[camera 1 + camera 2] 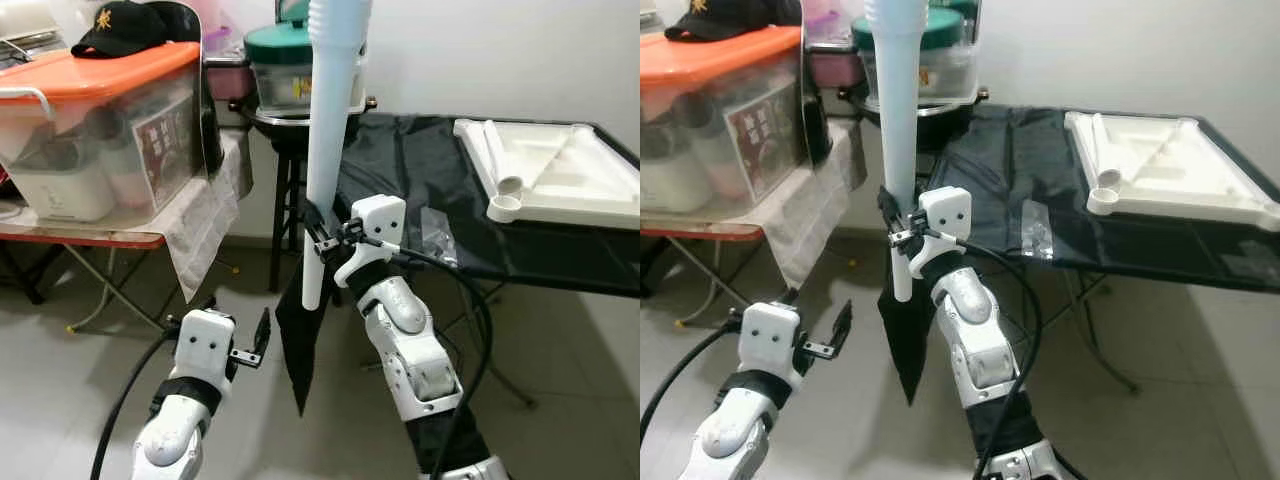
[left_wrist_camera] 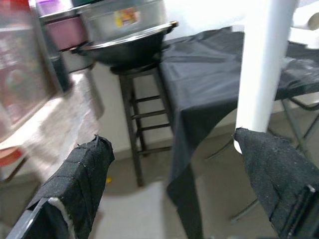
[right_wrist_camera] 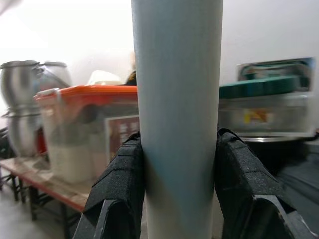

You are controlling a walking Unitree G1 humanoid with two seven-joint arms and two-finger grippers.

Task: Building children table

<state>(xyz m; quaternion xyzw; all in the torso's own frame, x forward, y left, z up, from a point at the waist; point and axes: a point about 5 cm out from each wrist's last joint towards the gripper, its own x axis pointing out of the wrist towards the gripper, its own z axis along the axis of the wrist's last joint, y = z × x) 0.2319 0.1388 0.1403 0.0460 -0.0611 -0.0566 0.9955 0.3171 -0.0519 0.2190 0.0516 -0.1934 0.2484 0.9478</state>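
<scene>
A: What does the right tool [image 1: 318, 243] hold?

B: It is clamped on the leg [image 1: 328, 140], a white tube that stands upright. The two fingers [image 3: 119, 184] press it from both sides, near its lower end.

A: And the left tool [image 1: 262, 335]?

B: Its fingers are apart and grip nothing. It hangs lower than the leg and to the left of it, over the floor [image 1: 80, 370].

A: Where is the leg compared with the surface [image 1: 420, 190]?

B: Just beside its left edge, where the black cloth [image 1: 300, 340] hangs down. The leg's top rises above the surface.

A: What lies on the surface?

B: The white tabletop [image 1: 560, 170], upside down, well right of the leg. Nearer the leg there is a small clear bag [image 1: 437, 233].

A: And left of the leg?

B: A clear box [image 1: 100, 130] with an orange lid, and a black cap [image 1: 120, 27] on it.
</scene>
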